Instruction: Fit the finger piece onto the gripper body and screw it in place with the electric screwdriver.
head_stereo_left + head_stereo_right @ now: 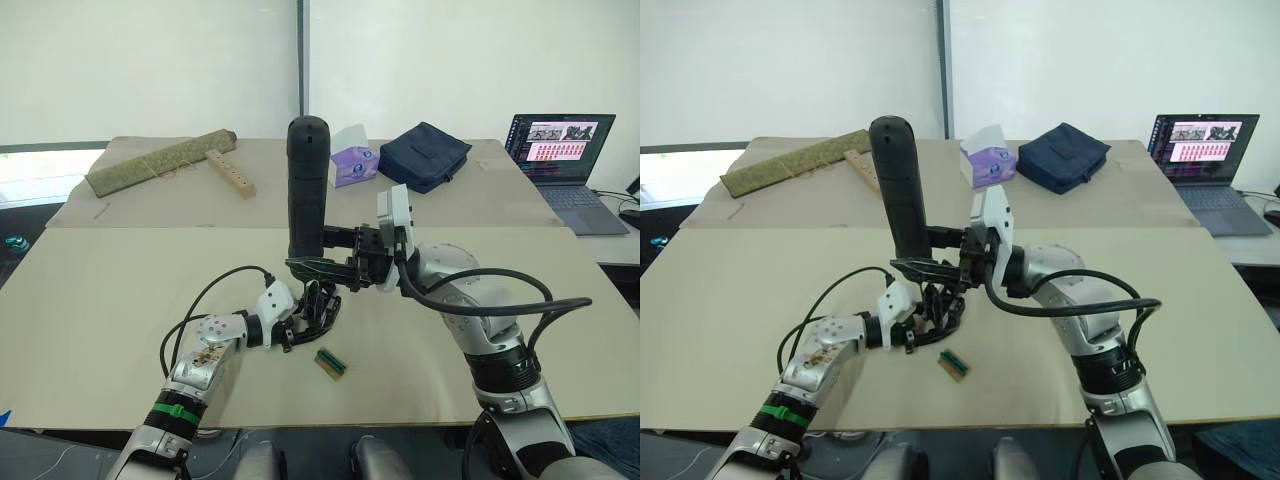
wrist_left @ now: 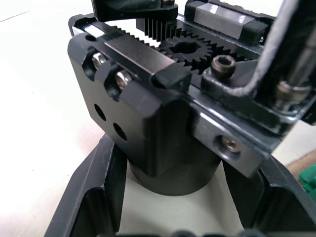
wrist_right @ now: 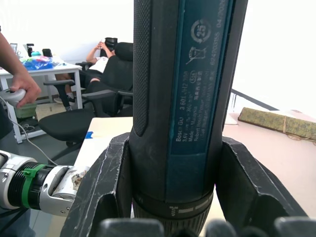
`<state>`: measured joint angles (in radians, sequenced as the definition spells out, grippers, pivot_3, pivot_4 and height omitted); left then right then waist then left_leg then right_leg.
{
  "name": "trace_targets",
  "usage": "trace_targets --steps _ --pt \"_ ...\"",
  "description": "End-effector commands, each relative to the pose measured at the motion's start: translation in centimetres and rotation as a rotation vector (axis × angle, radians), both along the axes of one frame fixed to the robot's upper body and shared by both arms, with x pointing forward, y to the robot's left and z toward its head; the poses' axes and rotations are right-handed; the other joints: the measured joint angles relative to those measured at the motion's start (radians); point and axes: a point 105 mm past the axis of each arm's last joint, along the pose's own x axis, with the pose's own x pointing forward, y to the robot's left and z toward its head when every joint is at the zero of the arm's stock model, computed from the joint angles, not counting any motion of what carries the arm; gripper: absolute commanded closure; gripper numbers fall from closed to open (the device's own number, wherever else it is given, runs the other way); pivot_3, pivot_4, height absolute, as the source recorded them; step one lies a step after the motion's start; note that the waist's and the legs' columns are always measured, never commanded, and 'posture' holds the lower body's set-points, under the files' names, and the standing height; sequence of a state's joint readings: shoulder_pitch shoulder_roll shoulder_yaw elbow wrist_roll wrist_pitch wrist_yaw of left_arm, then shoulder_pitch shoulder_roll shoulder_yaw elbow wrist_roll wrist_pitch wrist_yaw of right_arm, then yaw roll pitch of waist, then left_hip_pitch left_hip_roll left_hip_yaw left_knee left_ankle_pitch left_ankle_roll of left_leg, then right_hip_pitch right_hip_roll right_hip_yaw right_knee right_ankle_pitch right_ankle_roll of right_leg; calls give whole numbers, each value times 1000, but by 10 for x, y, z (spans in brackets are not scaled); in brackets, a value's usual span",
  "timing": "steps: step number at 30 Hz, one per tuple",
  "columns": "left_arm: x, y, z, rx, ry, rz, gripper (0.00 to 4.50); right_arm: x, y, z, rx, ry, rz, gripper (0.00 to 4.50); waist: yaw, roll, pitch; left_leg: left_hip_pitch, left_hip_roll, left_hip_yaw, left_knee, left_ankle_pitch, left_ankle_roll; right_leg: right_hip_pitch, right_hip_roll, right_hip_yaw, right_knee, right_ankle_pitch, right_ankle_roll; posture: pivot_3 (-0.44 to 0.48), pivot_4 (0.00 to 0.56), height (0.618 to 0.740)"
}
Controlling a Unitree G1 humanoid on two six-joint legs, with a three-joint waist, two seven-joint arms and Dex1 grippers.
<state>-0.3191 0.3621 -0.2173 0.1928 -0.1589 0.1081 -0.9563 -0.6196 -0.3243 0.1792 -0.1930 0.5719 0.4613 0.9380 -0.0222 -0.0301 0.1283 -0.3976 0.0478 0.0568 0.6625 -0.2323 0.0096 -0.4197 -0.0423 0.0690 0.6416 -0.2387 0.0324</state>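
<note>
Standing upright near the middle of the beige cardboard-covered table [image 1: 100,300], the thick black cylindrical electric screwdriver [image 1: 307,190] is pinched low on its barrel between the two black fingers of the right gripper [image 1: 325,268]; the right wrist view shows those fingers pressed against either side of the barrel. Directly below it, the chunky black mechanical gripper body [image 1: 318,305] rests on the table, and the left gripper [image 1: 300,322] closes around its rounded base from the left. In the left wrist view the left fingers [image 2: 94,197] flank that base, with the toothed racks and central gear of the body [image 2: 163,113] facing the camera. I cannot tell from these views where the small black finger piece is. A small green rectangular block [image 1: 331,364] lies on the table just near and to the right of the gripper body, apart from it. At the far side sit a long olive fabric roll [image 1: 160,162], a wooden strip with holes [image 1: 231,173], a purple tissue pack [image 1: 353,160], a dark blue pouch [image 1: 425,155] and, far right, an open laptop [image 1: 562,165].
</note>
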Motion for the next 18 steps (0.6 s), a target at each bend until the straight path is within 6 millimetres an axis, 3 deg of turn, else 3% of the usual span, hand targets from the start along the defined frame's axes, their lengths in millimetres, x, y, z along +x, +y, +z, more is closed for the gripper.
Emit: trace_targets --steps 1,18 --pt "-13 1 -26 51 106 -31 2223 8 3 -37 -134 110 -28 2572 0 0 -1 0 0 0 0 0 0 0 0 0 0 0 0 0 150 740" --pt "-14 2 -26 45 103 -17 2223 2 11 -48 -259 62 35 2572 -3 -2 -7 6 1 1 -4 0 0 3 0 0 0 -2 -3 0 150 740"
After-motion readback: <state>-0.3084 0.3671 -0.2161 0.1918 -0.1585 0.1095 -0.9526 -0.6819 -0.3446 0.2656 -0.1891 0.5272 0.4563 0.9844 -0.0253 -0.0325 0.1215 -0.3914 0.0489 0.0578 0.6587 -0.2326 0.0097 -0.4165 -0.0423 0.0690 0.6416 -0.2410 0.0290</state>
